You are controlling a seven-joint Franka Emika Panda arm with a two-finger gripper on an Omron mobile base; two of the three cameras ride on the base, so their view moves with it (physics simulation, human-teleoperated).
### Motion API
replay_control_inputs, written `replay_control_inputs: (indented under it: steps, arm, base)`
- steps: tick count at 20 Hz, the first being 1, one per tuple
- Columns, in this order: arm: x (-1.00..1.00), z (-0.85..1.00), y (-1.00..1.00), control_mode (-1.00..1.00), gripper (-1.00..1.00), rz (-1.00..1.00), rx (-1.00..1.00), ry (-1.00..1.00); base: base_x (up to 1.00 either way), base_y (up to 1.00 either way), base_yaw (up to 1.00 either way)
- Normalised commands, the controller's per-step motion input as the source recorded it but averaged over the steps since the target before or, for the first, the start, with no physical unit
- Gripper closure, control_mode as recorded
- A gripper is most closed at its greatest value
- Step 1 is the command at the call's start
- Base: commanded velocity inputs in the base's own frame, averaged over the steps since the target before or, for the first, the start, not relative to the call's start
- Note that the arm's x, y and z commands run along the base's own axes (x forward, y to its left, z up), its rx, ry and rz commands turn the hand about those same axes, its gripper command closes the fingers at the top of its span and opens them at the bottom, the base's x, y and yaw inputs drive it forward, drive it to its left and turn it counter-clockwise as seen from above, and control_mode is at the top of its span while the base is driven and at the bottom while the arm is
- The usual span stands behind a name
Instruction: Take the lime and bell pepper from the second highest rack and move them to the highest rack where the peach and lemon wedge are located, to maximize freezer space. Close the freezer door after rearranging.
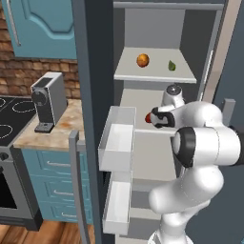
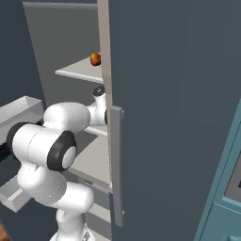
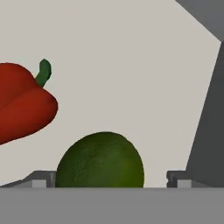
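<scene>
In the hand view the dark green lime (image 3: 100,161) lies on the pale second highest rack (image 3: 131,65), close in front of my open gripper (image 3: 109,181), between its two fingertips (image 3: 41,178). The red bell pepper (image 3: 22,105) with its green stem lies to the lime's left. In the left base view my gripper (image 1: 153,118) reaches into the freezer at that rack (image 1: 138,100), and a bit of the pepper (image 1: 148,117) shows beside it. On the highest rack (image 1: 155,76) sit the peach (image 1: 142,60) and the lemon wedge (image 1: 171,65). The freezer door (image 1: 93,95) stands open at the left.
White door bins (image 1: 116,138) jut from the open door beside my arm. A dark panel with a bar handle (image 2: 164,117) flanks the cabinet's right side and hides part of my hand. A coffee machine (image 1: 47,100) stands on the counter at left. The peach (image 2: 95,58) shows above my wrist.
</scene>
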Motion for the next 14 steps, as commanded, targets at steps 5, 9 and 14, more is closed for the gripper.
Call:
replay_control_inputs:
  steps: [5, 9, 14]
  arm:
    - [0.0, -0.27, -0.02, -1.0, -1.0, 0.0, -0.03, 0.0]
    - [0.0, -0.36, 0.0, -1.0, -1.0, 0.0, 0.0, 0.0]
    - [0.0, -0.36, 0.0, -1.0, 1.0, 0.0, 0.0, -0.01]
  base:
    - [0.0, 0.0, 0.0]
    - [0.0, 0.0, 0.0]
    - [0.0, 0.0, 0.0]
